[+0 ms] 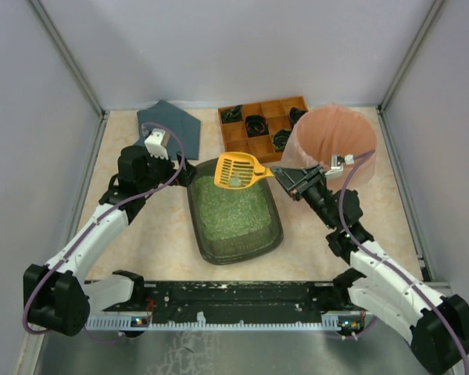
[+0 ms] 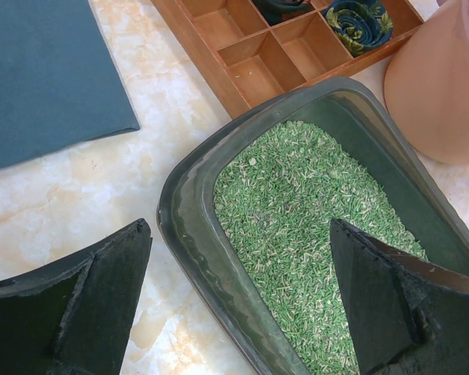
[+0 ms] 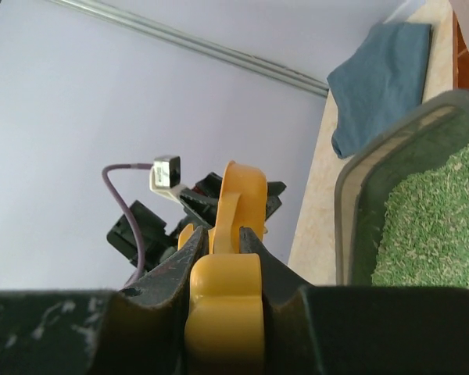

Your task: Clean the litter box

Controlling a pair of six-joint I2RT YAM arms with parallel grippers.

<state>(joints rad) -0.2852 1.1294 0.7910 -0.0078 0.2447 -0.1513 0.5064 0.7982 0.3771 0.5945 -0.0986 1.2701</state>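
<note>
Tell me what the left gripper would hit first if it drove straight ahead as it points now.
Probably the litter box: its rim runs between the left gripper's open fingers, one finger lined up on the green litter inside, the other on the table outside. Which touches first is unclear.

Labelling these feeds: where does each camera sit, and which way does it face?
Top external: above, behind the arms, looking down at the table; both arms show.
Left wrist: on the left arm, looking down into the litter box; left gripper open, straddling its rim.
Right wrist: on the right arm, facing sideways toward the left arm; right gripper shut on the scoop.
Both wrist views share the litter box and blue cloth.
</note>
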